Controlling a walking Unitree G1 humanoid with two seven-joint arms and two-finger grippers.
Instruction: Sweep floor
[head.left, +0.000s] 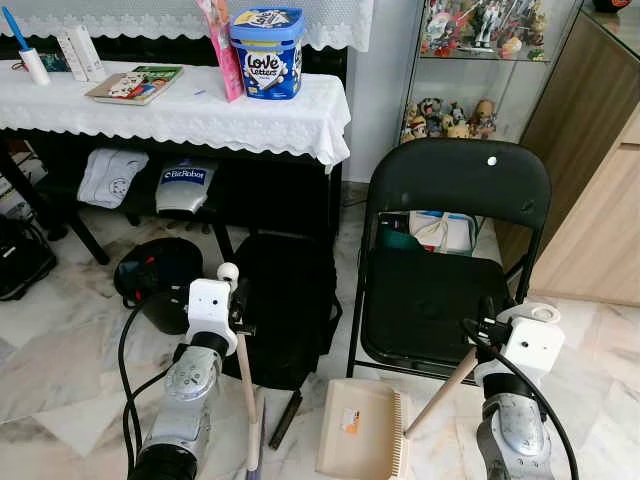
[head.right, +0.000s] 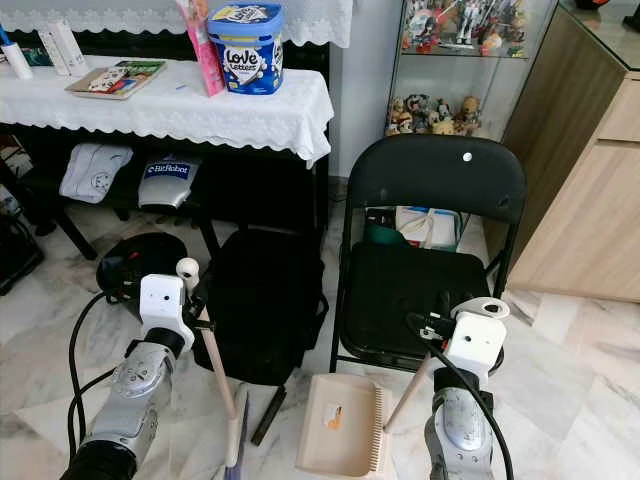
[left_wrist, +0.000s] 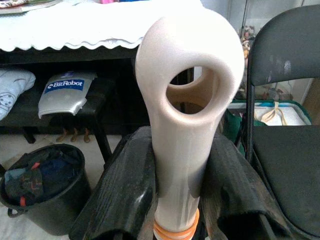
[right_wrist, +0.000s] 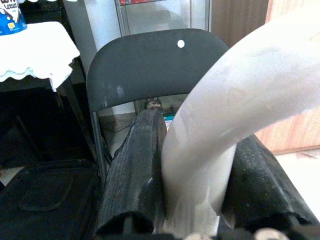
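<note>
Beige plastic is what we hold in both grippers: our left gripper (left_wrist: 182, 195) is clamped on the looped top of the broom handle (head.left: 244, 385), which runs down to the marble floor (head.left: 70, 370), while our right gripper (right_wrist: 192, 180) is closed around the dustpan handle (head.left: 445, 387). We see the dustpan (head.left: 358, 430) resting on the floor between our arms, just in front of the black folding chair (head.left: 455, 250) and beside a black backpack (head.left: 285, 300).
</note>
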